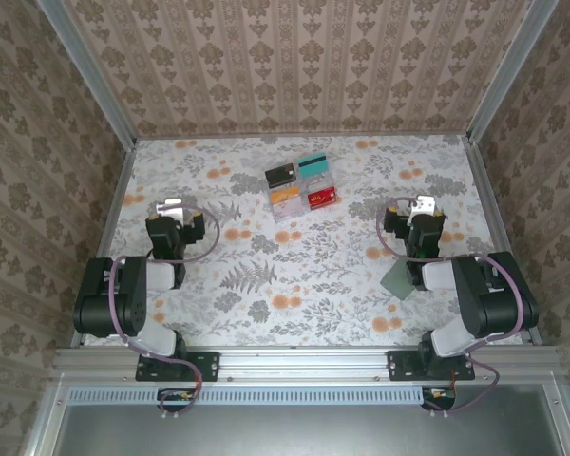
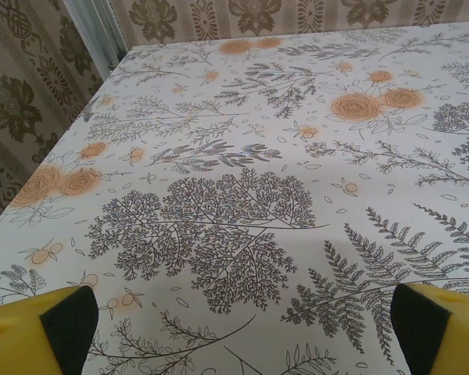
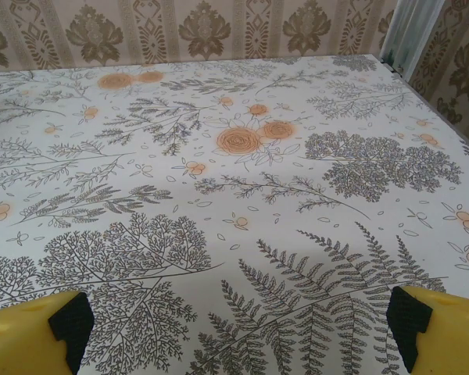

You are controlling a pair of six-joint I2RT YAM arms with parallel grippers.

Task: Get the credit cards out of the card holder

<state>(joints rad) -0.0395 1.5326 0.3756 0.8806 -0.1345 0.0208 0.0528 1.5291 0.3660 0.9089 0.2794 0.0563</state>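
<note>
The left gripper [image 2: 246,316] hovers over the floral table [image 1: 266,285] on the left side, its yellow fingers [image 2: 62,328] spread wide and holding nothing. At the far middle lie the credit cards [image 1: 300,182] in a tight cluster: a dark card [image 1: 281,175] and a teal card [image 1: 313,163] farther back, an orange card [image 1: 285,196] and a red card [image 1: 321,198] nearer. The right gripper [image 3: 241,322] is spread wide too and is empty. A grey-green piece lies flat near it, partly under the right arm.
</note>
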